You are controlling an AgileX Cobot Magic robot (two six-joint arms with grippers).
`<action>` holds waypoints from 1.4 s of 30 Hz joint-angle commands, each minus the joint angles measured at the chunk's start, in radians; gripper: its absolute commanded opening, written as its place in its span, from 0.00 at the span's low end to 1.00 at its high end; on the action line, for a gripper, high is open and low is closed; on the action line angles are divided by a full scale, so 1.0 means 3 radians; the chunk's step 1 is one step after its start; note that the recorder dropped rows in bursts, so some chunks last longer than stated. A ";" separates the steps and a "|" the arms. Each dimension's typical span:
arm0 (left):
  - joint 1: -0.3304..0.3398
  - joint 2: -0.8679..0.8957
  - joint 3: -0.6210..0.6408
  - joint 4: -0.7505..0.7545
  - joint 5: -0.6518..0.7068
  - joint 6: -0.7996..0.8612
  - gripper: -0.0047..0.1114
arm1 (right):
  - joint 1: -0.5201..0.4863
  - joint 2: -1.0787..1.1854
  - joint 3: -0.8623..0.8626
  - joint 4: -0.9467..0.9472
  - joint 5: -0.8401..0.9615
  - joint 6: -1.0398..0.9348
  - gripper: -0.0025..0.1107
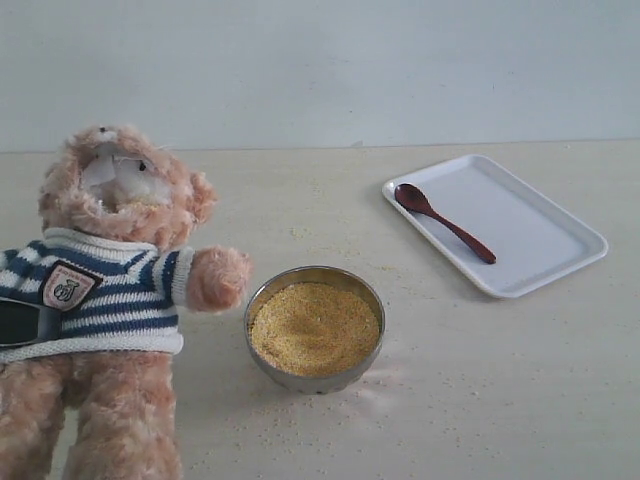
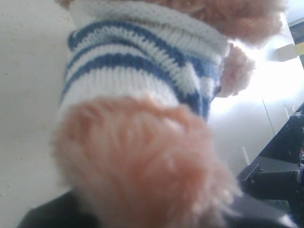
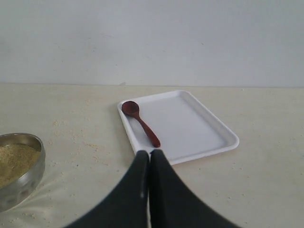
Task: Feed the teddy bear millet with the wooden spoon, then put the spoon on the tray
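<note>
The teddy bear (image 1: 110, 270) is held upright at the left in its striped sweater, muzzle raised. My left gripper (image 1: 22, 322) shows only as a dark part at the bear's side. In the left wrist view a furry arm of the teddy bear (image 2: 142, 161) fills the space between the jaws, which are closed on it. The steel bowl (image 1: 262, 296) of millet (image 1: 314, 328) stands just right of the bear. On the tray (image 1: 530, 225) at the right lies the wooden spoon (image 1: 443, 222), bowl end to the far left. My right gripper (image 3: 150, 153) is shut and empty, short of the tray (image 3: 190, 121) and the spoon (image 3: 141, 123).
Stray grains (image 1: 300, 235) lie scattered on the tabletop around the bowl and toward the tray. A pale wall closes off the back of the table. The right wrist view also catches the bowl (image 3: 28, 175) with the millet (image 3: 12, 161).
</note>
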 commanded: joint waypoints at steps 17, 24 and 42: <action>0.0008 -0.0876 0.0014 0.0878 -0.0689 -0.0862 0.08 | -0.0003 -0.0019 0.0000 -0.0015 0.0005 0.0005 0.02; 0.0008 -0.0439 0.0014 0.0460 -0.0460 -0.0237 0.08 | -0.0003 -0.0019 0.0000 -0.0015 0.0005 0.0005 0.02; 0.0008 0.0589 0.0014 0.0213 -0.0828 0.0122 0.08 | -0.0003 -0.0019 0.0000 -0.0015 0.0005 0.0005 0.02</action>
